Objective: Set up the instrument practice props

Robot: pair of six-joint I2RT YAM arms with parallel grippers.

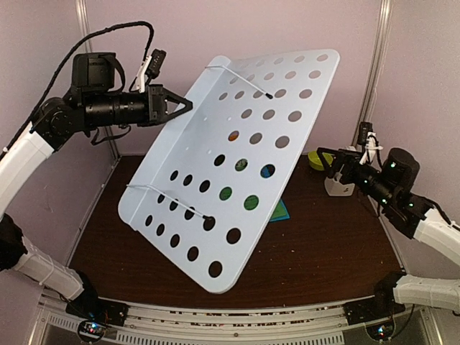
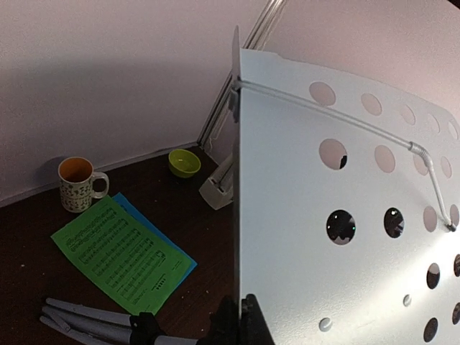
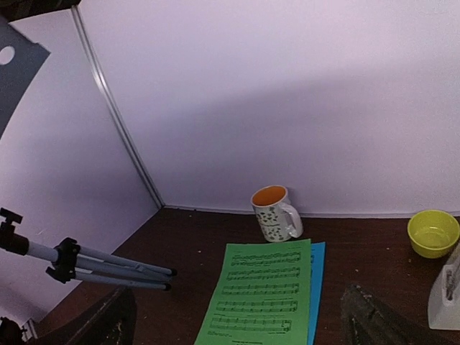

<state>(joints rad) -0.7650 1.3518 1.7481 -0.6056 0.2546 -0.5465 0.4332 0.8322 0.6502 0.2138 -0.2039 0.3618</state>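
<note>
Mug (image 3: 275,213) behind music sheets (image 3: 262,295)

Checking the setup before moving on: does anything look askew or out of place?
The pale grey perforated music stand hangs tilted, pinched at its edge by the left claw; its silver tripod legs are folded and stick out sideways rather than standing.

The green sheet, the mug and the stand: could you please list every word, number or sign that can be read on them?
green sheet: printed staves of notes; heading and footer lines too small to read.
mug: small green pattern only, no words made out.
stand: no lettering, only holes.
Nothing here can be quoted as readable text.
</note>
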